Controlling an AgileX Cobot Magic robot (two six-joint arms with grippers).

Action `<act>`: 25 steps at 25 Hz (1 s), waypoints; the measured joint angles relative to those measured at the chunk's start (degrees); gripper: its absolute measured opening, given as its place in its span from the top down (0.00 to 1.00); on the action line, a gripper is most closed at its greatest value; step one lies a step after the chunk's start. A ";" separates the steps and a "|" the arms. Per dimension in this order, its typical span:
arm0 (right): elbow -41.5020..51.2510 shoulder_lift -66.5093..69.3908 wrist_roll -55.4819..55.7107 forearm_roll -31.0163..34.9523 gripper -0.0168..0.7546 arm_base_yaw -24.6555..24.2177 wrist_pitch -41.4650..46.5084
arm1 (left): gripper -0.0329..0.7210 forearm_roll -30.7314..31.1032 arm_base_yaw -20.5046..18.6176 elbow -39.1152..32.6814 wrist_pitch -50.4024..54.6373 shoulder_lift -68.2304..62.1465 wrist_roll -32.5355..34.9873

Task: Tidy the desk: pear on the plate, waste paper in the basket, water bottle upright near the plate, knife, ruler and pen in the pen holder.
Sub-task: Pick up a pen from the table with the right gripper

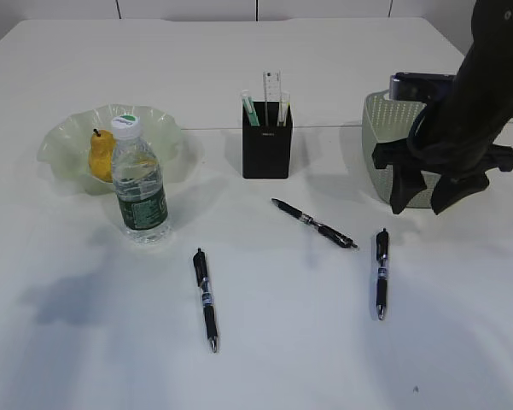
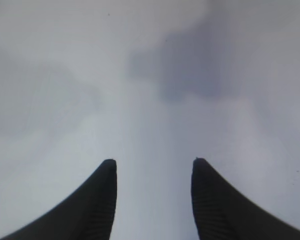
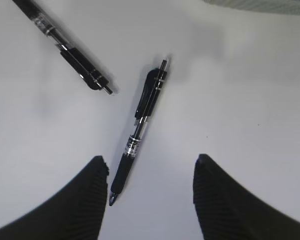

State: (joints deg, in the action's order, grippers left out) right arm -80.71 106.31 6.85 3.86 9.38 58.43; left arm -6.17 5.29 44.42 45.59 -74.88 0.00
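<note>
Three black pens lie on the white table: a left pen (image 1: 205, 299), a middle pen (image 1: 314, 224) and a right pen (image 1: 381, 273). My right gripper (image 1: 420, 203) is open and empty, in the air above the right pen (image 3: 139, 130), in front of the basket (image 1: 384, 137). The middle pen also shows in the right wrist view (image 3: 65, 47). The yellow pear (image 1: 101, 156) sits on the pale green plate (image 1: 68, 141). The water bottle (image 1: 139, 184) stands upright by the plate. The black pen holder (image 1: 265, 141) holds a ruler (image 1: 272, 94) and other sticks. My left gripper (image 2: 153, 165) is open over bare table.
The basket's pale green perforated wall stands at the right, partly behind my right arm; its rim shows in the right wrist view (image 3: 259, 5). Its inside is hidden. My left arm is out of the exterior view.
</note>
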 joint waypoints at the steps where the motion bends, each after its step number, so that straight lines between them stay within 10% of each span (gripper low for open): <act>1: 0.00 0.68 0.50 0.00 0.45 0.00 0.00 | 0.51 0.00 0.00 0.00 0.00 0.00 0.00; 25: -5.36 11.75 10.68 0.04 0.45 1.13 -0.21 | 0.51 -0.08 0.00 0.00 -0.32 0.00 0.00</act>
State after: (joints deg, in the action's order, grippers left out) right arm -86.07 118.06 17.53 3.90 10.50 58.22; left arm -6.25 5.29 44.42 45.27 -74.88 0.00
